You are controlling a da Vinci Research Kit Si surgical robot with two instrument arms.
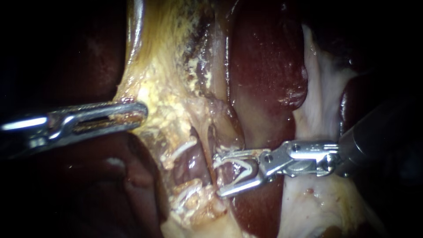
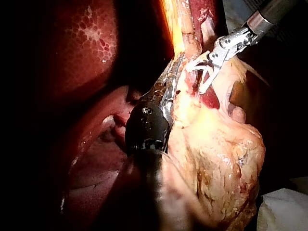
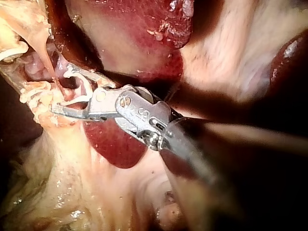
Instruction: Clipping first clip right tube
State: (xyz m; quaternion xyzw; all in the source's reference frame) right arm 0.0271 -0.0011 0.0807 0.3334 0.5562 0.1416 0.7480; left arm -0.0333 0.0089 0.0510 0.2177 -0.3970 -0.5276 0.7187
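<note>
The right tube (image 1: 214, 143) is a thin strand that runs up and down, near the dark red liver (image 1: 264, 66). It sits right at the mouth of the right instrument (image 1: 218, 175), between the tips of its two jaws. That instrument comes in from the right, so its jaws lie across the tube. The jaws stand wide and hold a white clip (image 1: 243, 169) between them, touching it from both sides. The clip is not squeezed yet. I think the tube must sit deeper in the clip, so the next move is a small push toward the left, then a squeeze. The left instrument (image 1: 143, 115) is well apart. Its jaws pinch the yellow tissue (image 1: 163, 101) and hold it to the side.
</note>
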